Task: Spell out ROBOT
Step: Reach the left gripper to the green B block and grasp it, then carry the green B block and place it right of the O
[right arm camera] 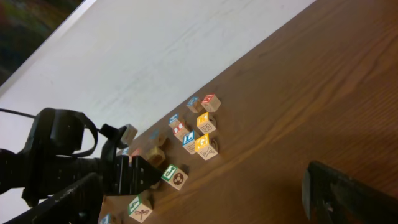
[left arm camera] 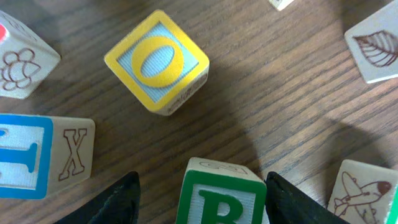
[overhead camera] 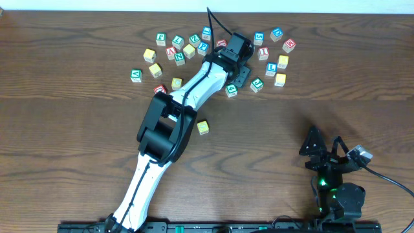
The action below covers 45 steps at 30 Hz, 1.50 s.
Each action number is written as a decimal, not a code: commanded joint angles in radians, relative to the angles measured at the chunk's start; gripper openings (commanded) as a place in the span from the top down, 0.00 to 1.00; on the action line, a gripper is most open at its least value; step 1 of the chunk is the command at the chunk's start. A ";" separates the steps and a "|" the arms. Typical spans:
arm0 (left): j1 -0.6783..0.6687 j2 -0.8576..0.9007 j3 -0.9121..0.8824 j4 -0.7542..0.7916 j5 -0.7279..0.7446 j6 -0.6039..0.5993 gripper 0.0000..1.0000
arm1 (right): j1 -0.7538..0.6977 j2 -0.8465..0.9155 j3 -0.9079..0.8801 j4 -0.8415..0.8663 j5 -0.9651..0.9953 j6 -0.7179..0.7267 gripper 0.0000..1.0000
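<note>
While blue-bordered wooden cube (left arm camera: 25, 155) is cropped at the left edge, letter unclear, yellow-bordered O cube (left arm camera: 157, 62) sits free beyond green-bordered B cube (left arm camera: 221, 199), whose bottom is cut off. Left gripper (left arm camera: 204, 177) straddles B, half-spread, gap on one side. Right gripper (right arm camera: 202, 186) wide, empty, well apart.

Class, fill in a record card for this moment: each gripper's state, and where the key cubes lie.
Left gripper: down among the scattered cubes, open, one finger on each side of the green-bordered cube; a gap shows on one side, so not yet gripped
Right gripper: open, empty, well away from the cubes
Yellow O cube: flat on the wood just beyond the green-bordered one
Lone yellow cube: apart from the rest, nearer the arm bases
</note>
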 commanded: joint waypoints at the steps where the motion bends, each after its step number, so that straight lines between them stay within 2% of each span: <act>1: -0.002 0.003 0.015 0.006 -0.013 0.006 0.42 | -0.002 -0.005 -0.002 -0.003 0.005 0.003 0.01; 11: -0.002 0.003 0.015 0.009 -0.013 0.006 0.44 | -0.002 -0.005 -0.002 -0.003 0.005 0.003 0.01; 16: -0.002 0.003 0.015 0.008 -0.013 -0.002 0.64 | -0.002 -0.005 -0.002 -0.003 0.005 0.003 0.01; 21: -0.002 -0.028 0.016 0.000 -0.017 -0.031 0.76 | -0.002 -0.005 -0.002 -0.003 0.005 0.003 0.01; 24: -0.002 -0.087 0.016 -0.020 -0.105 -0.117 0.85 | -0.002 -0.005 -0.002 -0.003 0.005 0.003 0.01; 27: -0.002 -0.172 0.016 -0.056 -0.177 -0.183 0.87 | -0.002 -0.005 -0.002 -0.003 0.005 0.003 0.01; 31: -0.002 -0.301 0.016 -0.170 -0.204 -0.297 0.88 | -0.002 -0.005 -0.002 -0.003 0.005 0.003 0.01; 37: -0.005 -0.457 0.015 -0.483 -0.204 -0.514 0.92 | -0.002 -0.005 -0.002 -0.003 0.005 0.003 0.01; 41: -0.021 -0.472 0.008 -0.681 -0.204 -0.628 0.92 | -0.002 -0.005 -0.002 -0.003 0.005 0.003 0.01; 45: -0.056 -0.472 -0.087 -0.739 -0.204 -0.688 0.92 | -0.002 -0.005 -0.002 -0.003 0.005 0.003 0.01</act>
